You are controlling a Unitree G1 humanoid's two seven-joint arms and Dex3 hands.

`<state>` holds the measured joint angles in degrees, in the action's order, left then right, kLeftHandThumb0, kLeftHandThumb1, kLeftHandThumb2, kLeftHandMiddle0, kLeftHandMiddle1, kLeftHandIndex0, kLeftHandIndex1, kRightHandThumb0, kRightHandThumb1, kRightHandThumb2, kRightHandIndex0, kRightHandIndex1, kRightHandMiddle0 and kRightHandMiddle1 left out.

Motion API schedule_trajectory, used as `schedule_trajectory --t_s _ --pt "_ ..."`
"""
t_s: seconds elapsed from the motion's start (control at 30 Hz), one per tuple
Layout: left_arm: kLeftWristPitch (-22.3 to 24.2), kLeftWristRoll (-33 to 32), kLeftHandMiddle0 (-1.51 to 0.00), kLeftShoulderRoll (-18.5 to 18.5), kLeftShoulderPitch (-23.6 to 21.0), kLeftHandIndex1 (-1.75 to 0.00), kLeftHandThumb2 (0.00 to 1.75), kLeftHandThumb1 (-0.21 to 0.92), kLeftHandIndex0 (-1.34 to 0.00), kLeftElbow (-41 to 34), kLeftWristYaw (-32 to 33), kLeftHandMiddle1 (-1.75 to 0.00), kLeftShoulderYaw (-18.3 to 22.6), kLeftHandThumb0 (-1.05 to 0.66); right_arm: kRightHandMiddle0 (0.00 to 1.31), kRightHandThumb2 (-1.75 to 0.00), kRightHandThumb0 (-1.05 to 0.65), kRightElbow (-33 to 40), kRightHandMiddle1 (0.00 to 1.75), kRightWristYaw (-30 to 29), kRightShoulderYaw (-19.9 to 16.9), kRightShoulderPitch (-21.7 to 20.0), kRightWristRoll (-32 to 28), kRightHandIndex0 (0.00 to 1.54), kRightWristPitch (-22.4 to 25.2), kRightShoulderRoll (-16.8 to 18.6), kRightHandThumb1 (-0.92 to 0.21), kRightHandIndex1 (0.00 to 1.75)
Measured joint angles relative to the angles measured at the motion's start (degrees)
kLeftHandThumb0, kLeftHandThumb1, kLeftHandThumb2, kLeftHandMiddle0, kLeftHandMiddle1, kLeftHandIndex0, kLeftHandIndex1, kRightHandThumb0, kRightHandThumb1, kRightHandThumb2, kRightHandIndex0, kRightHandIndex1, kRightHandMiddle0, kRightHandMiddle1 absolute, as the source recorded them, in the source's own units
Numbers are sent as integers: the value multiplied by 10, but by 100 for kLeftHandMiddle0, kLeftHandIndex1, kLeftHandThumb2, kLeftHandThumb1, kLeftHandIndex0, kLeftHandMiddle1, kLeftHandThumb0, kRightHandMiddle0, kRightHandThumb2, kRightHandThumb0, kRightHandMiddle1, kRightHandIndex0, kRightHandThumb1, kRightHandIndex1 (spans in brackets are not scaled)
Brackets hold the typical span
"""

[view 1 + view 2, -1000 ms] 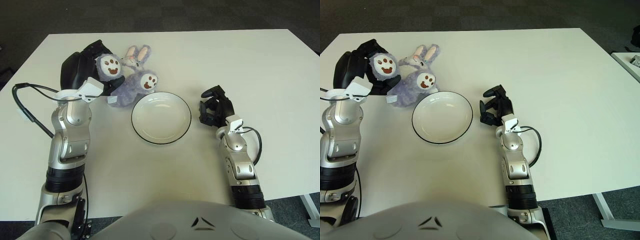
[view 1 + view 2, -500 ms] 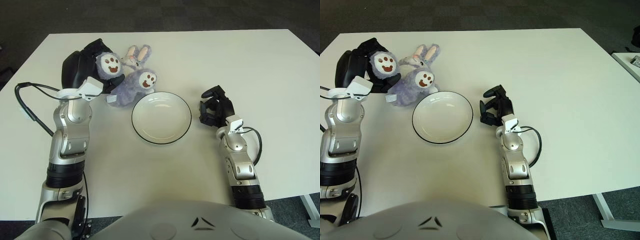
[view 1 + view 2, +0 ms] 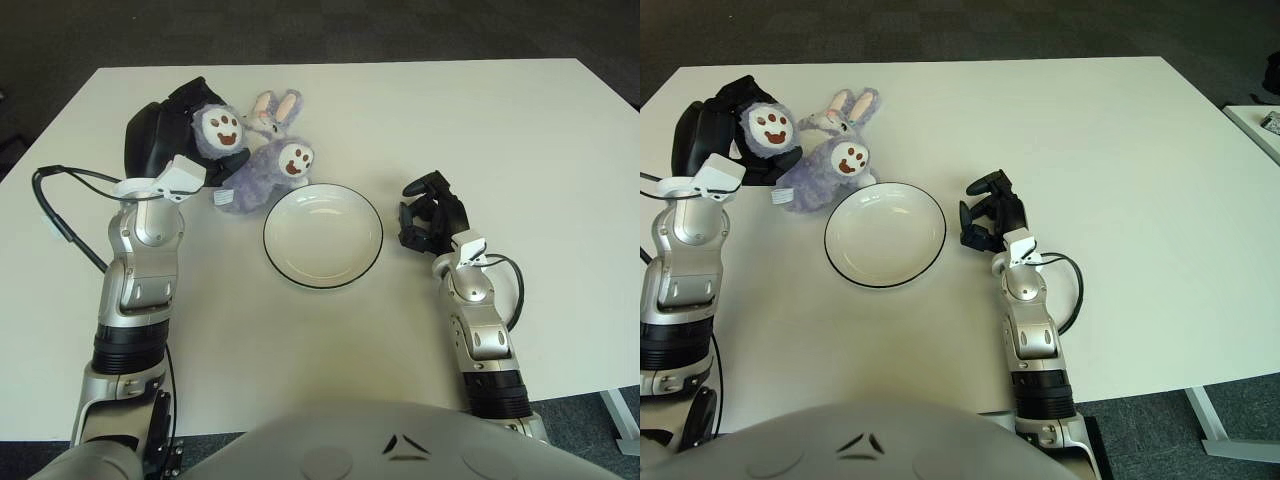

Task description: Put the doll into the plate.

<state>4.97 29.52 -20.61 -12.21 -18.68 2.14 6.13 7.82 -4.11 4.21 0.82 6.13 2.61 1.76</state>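
Observation:
A purple plush bunny doll lies on its back at the table's far left, white-soled feet up, ears pointing away. My left hand, black, is curled around one of its legs with the foot showing between the fingers. The white plate with a dark rim sits just right of the doll, touching its body edge, with nothing in it. My right hand shows to the right of the plate, fingers curled, holding nothing.
The white table spreads wide to the right and front. A black cable loops beside my left forearm. A small white table corner appears at the far right edge.
The doll and my left hand stayed almost still over the last second. The right hand stayed put.

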Motion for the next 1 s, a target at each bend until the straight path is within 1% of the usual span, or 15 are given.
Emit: schedule_trajectory --t_s 0.47,1.0 --pt "0 2 -121 6 -13 -131 101 33 -86 12 18 -175 0 -49 34 -107 -1 -2 173 6 2 0 0 35 -5 -3 -53 175" --pt "-4 1 -121 23 -29 -130 100 32 -87 33 48 -175 0 -49 37 -113 -1 -3 173 12 5 0 -1 39 -11 -6 -48 175"
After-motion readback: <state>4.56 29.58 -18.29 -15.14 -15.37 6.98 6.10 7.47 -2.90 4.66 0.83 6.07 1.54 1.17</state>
